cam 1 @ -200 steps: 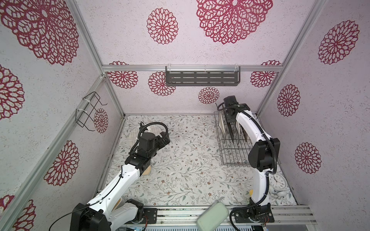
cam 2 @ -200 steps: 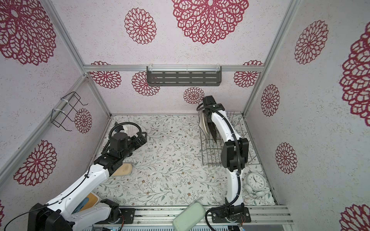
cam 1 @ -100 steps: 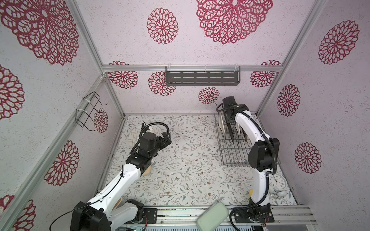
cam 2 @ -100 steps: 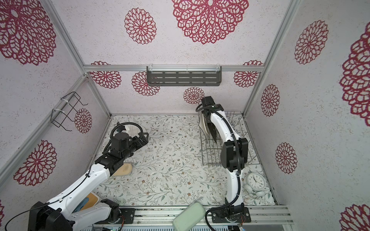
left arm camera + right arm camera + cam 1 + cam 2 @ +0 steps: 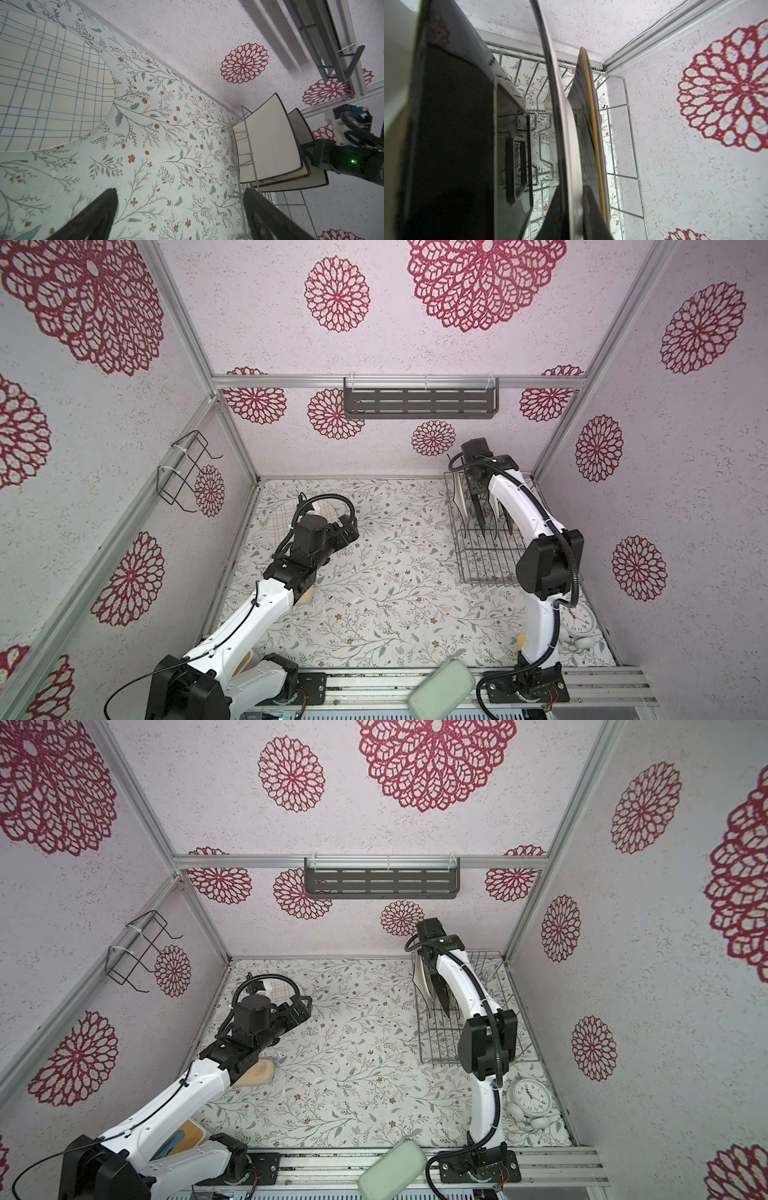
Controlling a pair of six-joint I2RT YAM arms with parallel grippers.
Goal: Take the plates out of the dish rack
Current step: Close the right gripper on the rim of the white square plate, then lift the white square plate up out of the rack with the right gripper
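Hard bits first. My right claw [image 5: 310, 153] is down among the plates in the dish rack [image 5: 486, 568]. In both top views my own right forearm [image 5: 519, 506] covers most of that stack, so I can't count plates from there. The right wrist view is blurred up close. A white plate with a black rim [image 5: 566, 124] runs edge-on between two dark fingers [image 5: 593, 214], so I read that claw as clamped on its rim. A glossy dark plate [image 5: 456, 135] fills one side of it. A dark plate with a yellow edge [image 5: 583, 135] stands just beside it on the other. In the top views the round grid plate [image 5: 281, 517] is half hidden under my left arm [image 5: 270, 605]. There's a beige oval thing [image 5: 258, 1072] under that arm — can't tell what it is.

The left wrist view gives what the tops don't. The grid plate lies flat on the table [image 5: 395, 593], well apart from the rack. The rack's plates stand upright, and the front plate [image 5: 268, 139] is white with a black rim — can't tell if that's the one I'm holding. In the top views they all sit at the rack's far end. My left claw [image 5: 179, 190] hangs spread wide, holding nothing.
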